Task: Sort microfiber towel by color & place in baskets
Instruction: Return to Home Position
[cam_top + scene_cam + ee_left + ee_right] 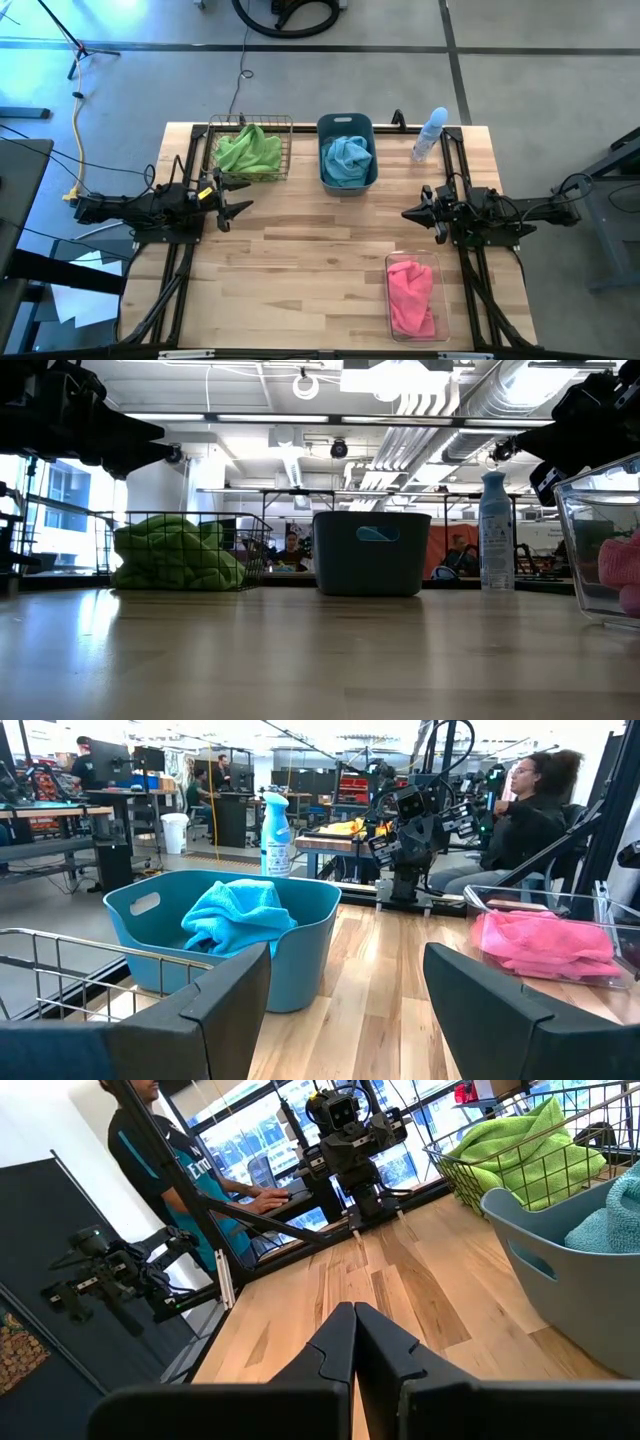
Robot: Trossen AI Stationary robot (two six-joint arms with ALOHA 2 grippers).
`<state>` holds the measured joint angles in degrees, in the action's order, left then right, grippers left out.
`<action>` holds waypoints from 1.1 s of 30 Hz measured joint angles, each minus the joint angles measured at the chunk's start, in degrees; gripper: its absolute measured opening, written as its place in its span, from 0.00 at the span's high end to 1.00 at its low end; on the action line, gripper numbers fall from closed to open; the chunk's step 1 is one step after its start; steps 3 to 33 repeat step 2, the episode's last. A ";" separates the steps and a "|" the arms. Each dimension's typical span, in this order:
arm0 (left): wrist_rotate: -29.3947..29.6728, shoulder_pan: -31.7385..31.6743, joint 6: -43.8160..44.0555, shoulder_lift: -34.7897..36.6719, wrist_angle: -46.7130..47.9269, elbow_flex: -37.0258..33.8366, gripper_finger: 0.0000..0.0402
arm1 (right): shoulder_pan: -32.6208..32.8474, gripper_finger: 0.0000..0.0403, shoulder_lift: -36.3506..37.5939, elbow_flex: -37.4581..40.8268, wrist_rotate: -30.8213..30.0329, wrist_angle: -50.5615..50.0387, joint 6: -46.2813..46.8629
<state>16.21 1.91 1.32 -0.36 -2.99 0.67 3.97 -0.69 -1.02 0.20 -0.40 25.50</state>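
Fingers on my left gripper (238,213) are standing partly open, pinching nothing, over bare wood near the left edge of the table (320,260). My right gripper (407,213) is hovering opposite it near the right edge. Its two fingers are pressing together tip to tip, and nothing is sitting between them. The two grippers are pointing at each other, well apart.

Writing is giving me little. The label on the spray bottle (431,133) is too small to read. White letters are showing on the teal shirt of a standing person (160,1140), but a rod is cutting across them and I cannot make them out.

Closest to the front edge, on the right side of the table, the clear bin (413,256) is holding the pink towels (411,295), bunched along its length. Farther back, at the middle of the rear edge, the slate-blue tub (345,120) is holding the light blue towels (347,160), which are heaping inside it. Near its left side, with a gap between, the wire basket (288,150) is holding the lime green towels (248,150). The spray bottle is standing upright at the rear right corner, apart from the tub.

Beyond the table a seated person (530,815) is showing in the room.
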 joint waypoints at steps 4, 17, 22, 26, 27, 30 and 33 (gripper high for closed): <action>0.00 0.00 0.00 0.00 -0.02 0.00 0.38 | 0.00 1.00 0.00 0.00 0.01 0.00 0.02; 0.00 0.00 0.00 0.00 -0.02 0.00 0.38 | 0.00 1.00 0.00 0.00 0.01 0.00 0.02; 0.00 0.00 0.00 0.00 -0.02 0.00 0.38 | 0.00 1.00 0.00 0.00 0.01 0.00 0.02; 0.00 0.00 0.00 0.00 -0.02 0.00 0.38 | 0.00 1.00 0.00 0.00 0.01 0.00 0.02; 0.00 0.00 0.00 0.00 -0.02 0.00 0.38 | 0.00 1.00 0.00 0.00 0.01 0.00 0.02; 0.00 0.00 0.00 0.00 -0.02 0.00 0.38 | 0.00 1.00 0.00 0.00 0.01 0.00 0.02; 0.00 0.00 0.00 0.00 -0.02 0.00 0.38 | 0.00 1.00 0.00 0.00 0.01 0.00 0.02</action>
